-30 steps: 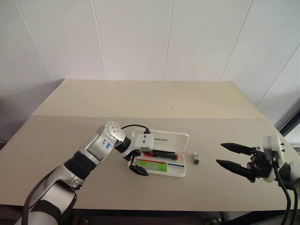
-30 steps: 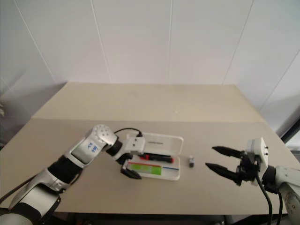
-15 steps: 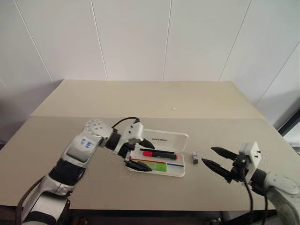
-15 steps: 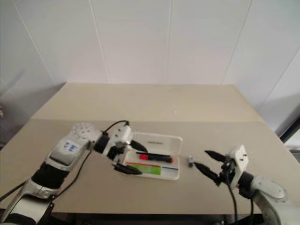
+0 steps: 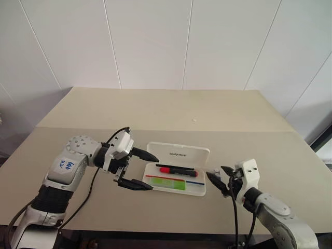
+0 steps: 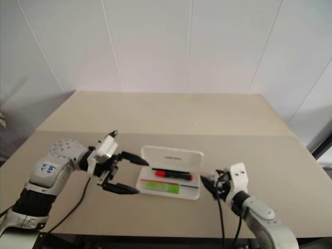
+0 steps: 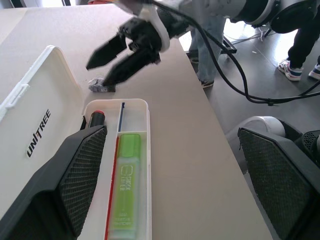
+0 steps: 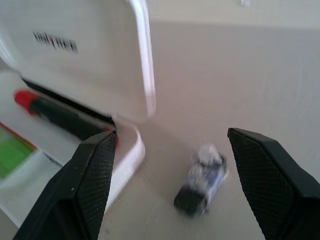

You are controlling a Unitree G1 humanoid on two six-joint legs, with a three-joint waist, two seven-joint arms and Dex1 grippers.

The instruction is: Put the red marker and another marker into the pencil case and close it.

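The white pencil case [image 5: 193, 190] lies open in the middle of the table, its lid [image 5: 179, 153] tilted up at the back. In the tray lie the red marker [image 5: 175, 169], black with a red cap, and in front of it another marker [image 5: 167, 182], a light-green highlighter [image 7: 125, 187]. My left gripper [image 5: 154, 173] hovers open just left of the case, pointing at it, with nothing between its fingers. My right gripper [image 5: 215, 173] is open at the case's right end, low over the table, its fingers on either side of a tiny grey-black block [image 8: 201, 184].
The beige table [image 5: 155, 111] has a seam across its middle and a small white speck [image 5: 194, 120] further back. A white panelled wall stands behind. A cable runs along each wrist. In the left wrist view a person's legs [image 7: 305, 40] stand on the floor past the table's edge.
My left gripper has drawn back leftward and up from over the tray, leaving the green highlighter lying there. My right gripper has swung left and down to the small block beside the case.
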